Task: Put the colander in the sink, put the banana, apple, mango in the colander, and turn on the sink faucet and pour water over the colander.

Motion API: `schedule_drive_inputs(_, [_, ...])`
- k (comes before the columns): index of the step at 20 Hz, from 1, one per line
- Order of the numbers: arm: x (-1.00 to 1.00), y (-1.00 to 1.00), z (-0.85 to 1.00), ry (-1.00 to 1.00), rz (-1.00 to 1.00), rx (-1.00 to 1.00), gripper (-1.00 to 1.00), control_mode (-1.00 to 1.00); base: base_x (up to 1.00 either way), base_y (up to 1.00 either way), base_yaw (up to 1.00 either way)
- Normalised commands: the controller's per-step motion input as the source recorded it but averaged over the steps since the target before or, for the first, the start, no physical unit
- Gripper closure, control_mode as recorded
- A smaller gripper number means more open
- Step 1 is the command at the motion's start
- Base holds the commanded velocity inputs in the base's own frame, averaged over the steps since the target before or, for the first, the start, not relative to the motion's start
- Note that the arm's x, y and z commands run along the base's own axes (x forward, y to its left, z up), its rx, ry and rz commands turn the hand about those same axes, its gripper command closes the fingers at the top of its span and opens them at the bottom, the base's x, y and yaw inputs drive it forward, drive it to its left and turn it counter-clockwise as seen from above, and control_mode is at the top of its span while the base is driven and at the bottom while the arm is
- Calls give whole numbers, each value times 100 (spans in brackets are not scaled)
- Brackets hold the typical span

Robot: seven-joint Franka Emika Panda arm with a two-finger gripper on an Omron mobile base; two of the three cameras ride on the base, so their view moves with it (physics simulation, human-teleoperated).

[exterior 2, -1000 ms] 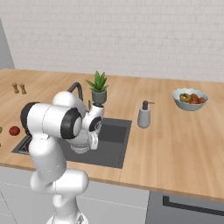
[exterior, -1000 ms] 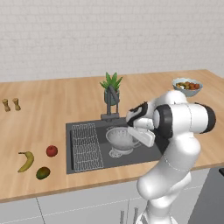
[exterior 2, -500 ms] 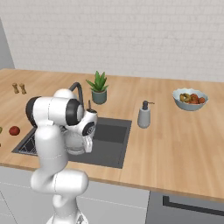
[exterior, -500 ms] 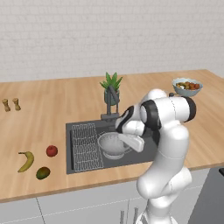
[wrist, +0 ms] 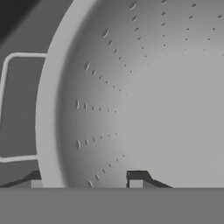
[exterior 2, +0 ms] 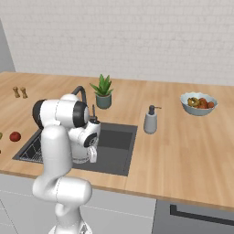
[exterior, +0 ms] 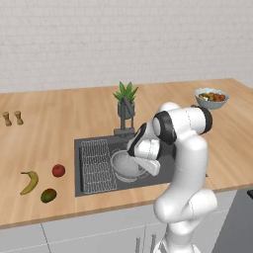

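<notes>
The gripper (wrist: 85, 180) is open around the rim of the colander (exterior: 126, 166), one fingertip inside the bowl, one outside. The colander sits low in the sink (exterior: 87, 146), just right of a wire rack (exterior: 96, 165). At nine o'clock from the sink lie the apple (exterior: 58, 170), banana (exterior: 29, 182) and mango (exterior: 48, 195).

The pale grey perforated colander (exterior: 126, 166) sits upright inside the dark rectangular sink (exterior: 89, 143), just right of the wire rack. On the wooden counter left of the sink lie the curved yellow banana (exterior: 29, 182), the small red apple (exterior: 58, 170) and the green-orange mango (exterior: 48, 195), close together but apart. The dark faucet (exterior: 126, 116) stands at the sink's back edge.
</notes>
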Motion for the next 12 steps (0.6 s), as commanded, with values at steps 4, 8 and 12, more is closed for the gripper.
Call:
schedule_drive_inputs(4, [2,3,-4,0,0,0,100,-100,0,0,0])
schedule_drive_inputs(8, [-2,1,1,0,0,0,100,-100,0,0,0])
schedule_drive_inputs(12, [0,0,1,0,0,0,100,-100,0,0,0])
